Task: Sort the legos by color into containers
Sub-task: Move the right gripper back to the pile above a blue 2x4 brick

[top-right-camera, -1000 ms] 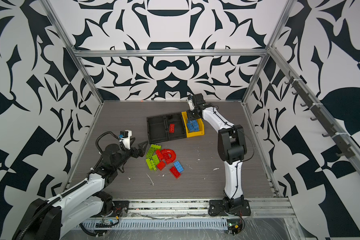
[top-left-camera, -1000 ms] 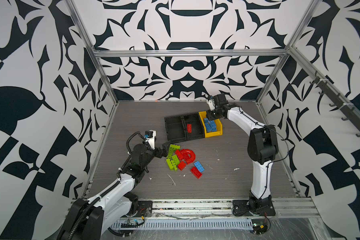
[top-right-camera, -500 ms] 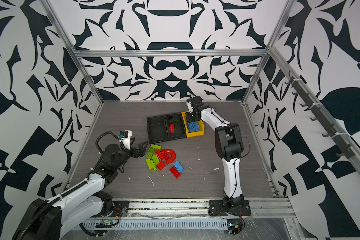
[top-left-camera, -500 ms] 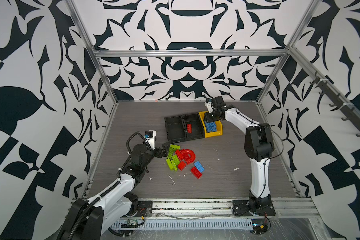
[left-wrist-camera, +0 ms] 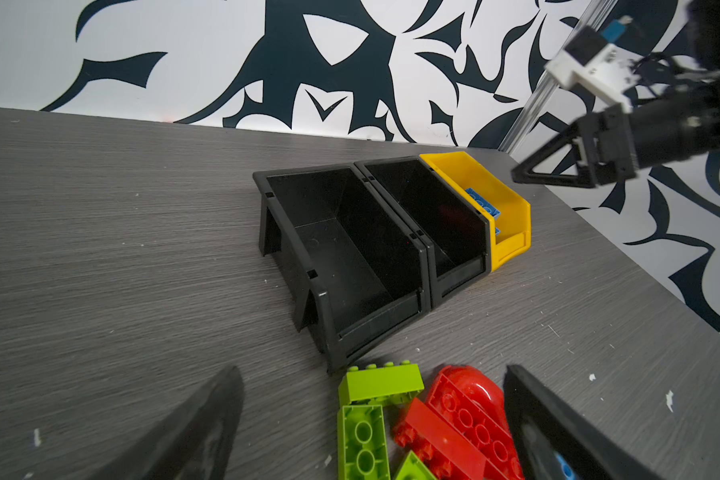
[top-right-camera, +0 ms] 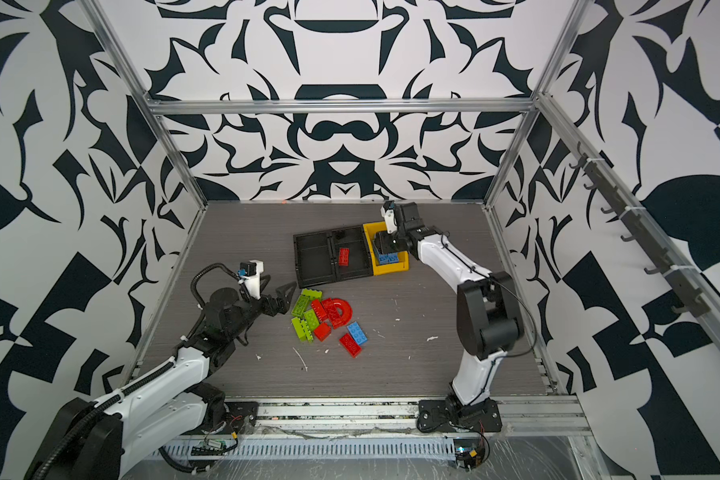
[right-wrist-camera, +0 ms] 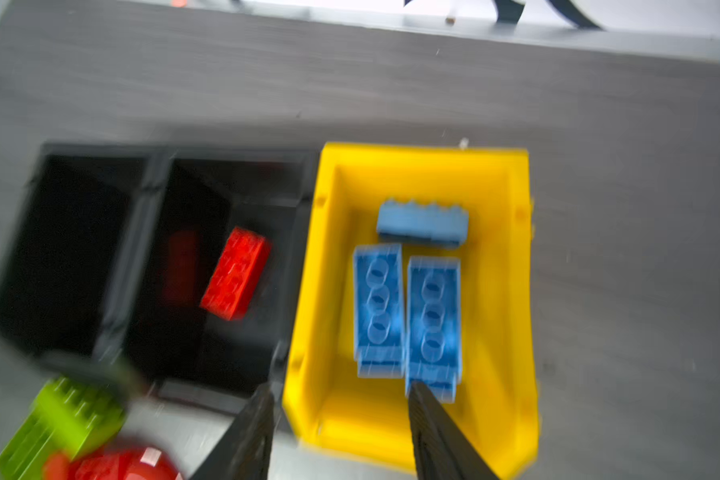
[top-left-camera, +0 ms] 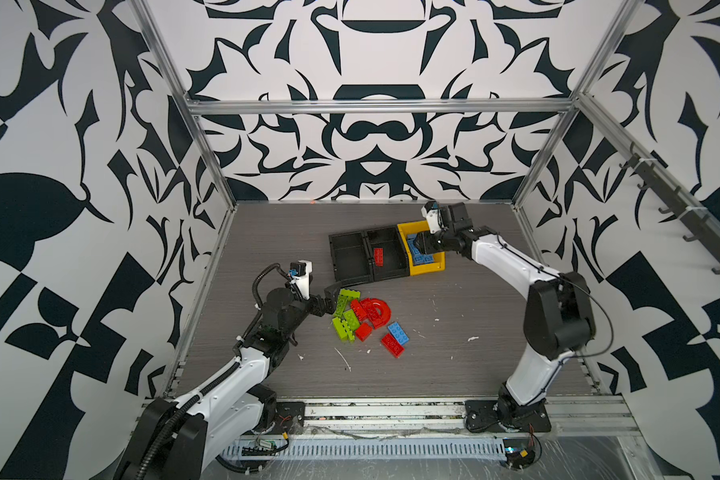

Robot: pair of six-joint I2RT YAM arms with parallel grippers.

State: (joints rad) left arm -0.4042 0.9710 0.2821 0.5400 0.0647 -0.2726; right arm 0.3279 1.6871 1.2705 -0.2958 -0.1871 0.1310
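On the desk (top-left-camera: 454,299), just ahead of the left claw (top-left-camera: 331,298), wide open and empty, we note the nearest lime green brick (left-wrist-camera: 362,440), long axis in line with its reach. The right claw (right-wrist-camera: 341,386), parted and empty, hangs well apart above the yellow bin (right-wrist-camera: 512,291).

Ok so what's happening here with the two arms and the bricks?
It's a color sort. The right gripper hangs open and empty over the yellow bin, which holds three blue bricks. One red brick lies in the middle black bin. The left gripper, open, sits beside the unsorted pile.
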